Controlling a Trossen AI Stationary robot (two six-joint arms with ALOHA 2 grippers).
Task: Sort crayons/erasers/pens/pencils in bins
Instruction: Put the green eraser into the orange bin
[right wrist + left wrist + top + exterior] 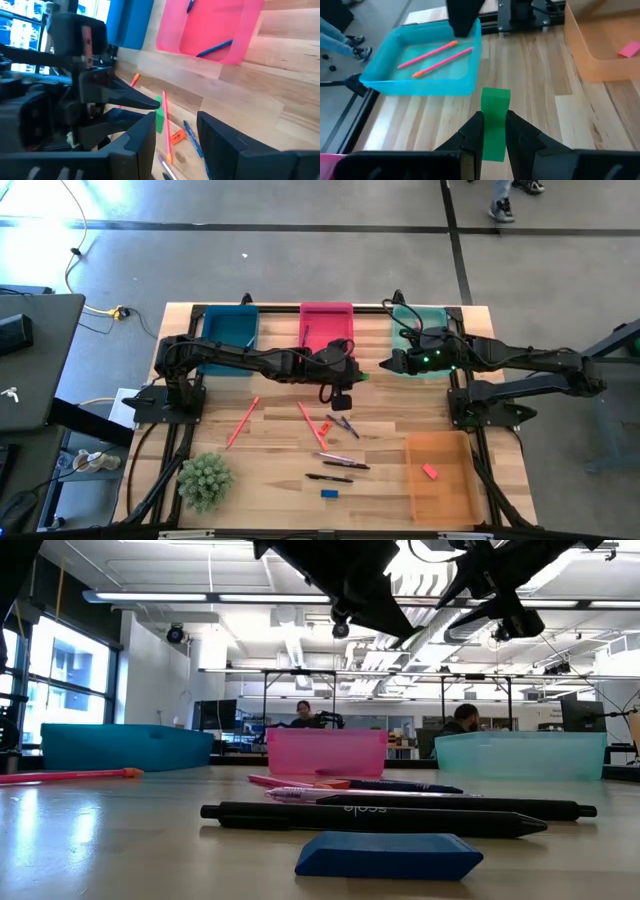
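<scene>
My left gripper [493, 120] hangs above the table's middle [362, 374], shut on a green eraser [495, 107]. My right gripper [176, 120] stands open and holds nothing, in the air by the teal bin [425, 320], a little to the right of the left one [386, 365]. A blue eraser [329, 493] and dark pens [340, 461] lie flat on the wood near the front. Pink sticks [242, 420] lie farther left. The pink eraser [430, 471] lies in the orange bin [445, 490]. The blue bin [228, 328] and pink bin [327, 320] stand at the far edge. My left gripper pinches the green eraser between its two fingers by the eraser's near part [493, 142]. The far end [495, 95] sticks out past the fingertips. The fingers come from the table's left, slanting down, and lie along the eraser. It is lifted clear of the table.
A green spiky plant [205, 480] stands at the near left corner. The teal bin holds two pink sticks [437, 57]; the pink bin holds blue sticks [215, 48]. An orange eraser [327, 426] and blue sticks [346, 423] lie under the left gripper. People sit in the room beyond.
</scene>
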